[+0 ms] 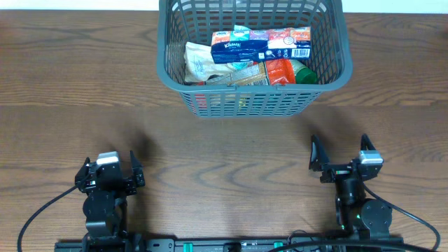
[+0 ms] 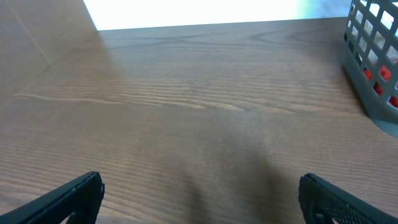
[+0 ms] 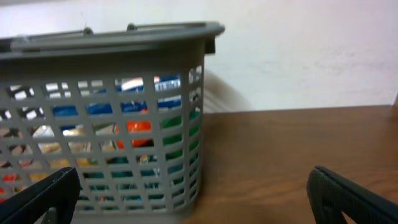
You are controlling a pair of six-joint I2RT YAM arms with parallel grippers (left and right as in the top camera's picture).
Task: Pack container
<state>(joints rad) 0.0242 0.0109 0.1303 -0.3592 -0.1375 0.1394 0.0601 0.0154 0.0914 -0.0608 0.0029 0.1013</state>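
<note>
The container (image 1: 165, 49) is a large dark grey slotted basket at the far middle of the table. It holds a blue Kleenex pack (image 1: 238, 47), a white pouch (image 1: 197, 61), a red and white box (image 1: 292, 40), an orange packet and a green-lidded container. The basket also shows in the right wrist view (image 3: 112, 46) and at the right edge of the left wrist view (image 2: 372, 56). My left gripper (image 1: 110, 170) is open and empty near the front left. My right gripper (image 1: 340, 155) is open and empty near the front right, well short of the basket.
The wooden table (image 1: 70, 91) spreads around the basket. A white wall (image 3: 298, 50) lies beyond the table's far edge. Black cables (image 1: 42, 210) run from both arm bases at the front edge.
</note>
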